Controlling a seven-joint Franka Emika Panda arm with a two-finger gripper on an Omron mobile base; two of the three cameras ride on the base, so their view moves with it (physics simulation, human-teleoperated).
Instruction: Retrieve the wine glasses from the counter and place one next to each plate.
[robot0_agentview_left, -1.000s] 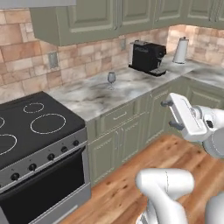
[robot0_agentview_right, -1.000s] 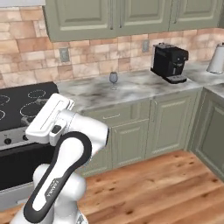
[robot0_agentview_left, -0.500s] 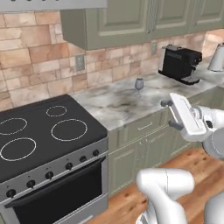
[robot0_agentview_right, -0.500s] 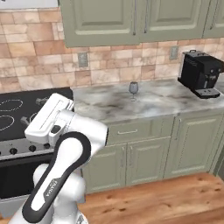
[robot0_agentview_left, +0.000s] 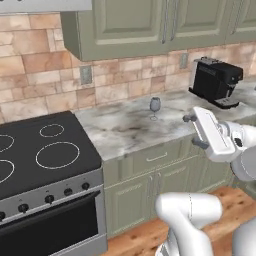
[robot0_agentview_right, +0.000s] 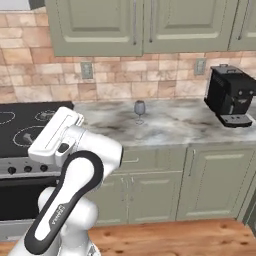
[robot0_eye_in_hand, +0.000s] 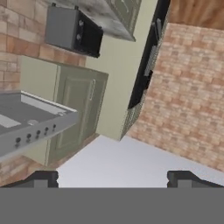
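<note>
At the left sits the black glass stovetop (robot0_agentview_left: 40, 150) with its white ring marks, smooth and flat, over a steel oven front with a row of dark knobs. Next along, the bench (robot0_agentview_left: 135, 127) runs rightward: a veined grey-and-white marble slab, polished by the look of it, above sage-green panelled cabinet doors. One wine glass (robot0_agentview_left: 155, 106) stands upright near the back of the slab, close to the brick wall and well apart from everything else — a small grey goblet with a round bowl, a thin stem and a disc foot. It looks light, rigid and brittle, and probably slick; the safer hold would be around the bowl or the top of the stem, with a gentle squeeze, since the stem seems the likeliest part to snap or tip. Further right stands a boxy black coffee machine (robot0_agentview_left: 216, 81). The gripper (robot0_eye_in_hand: 112, 177) — fingers spread wide, holding nothing — is nowhere near the glass.
</note>
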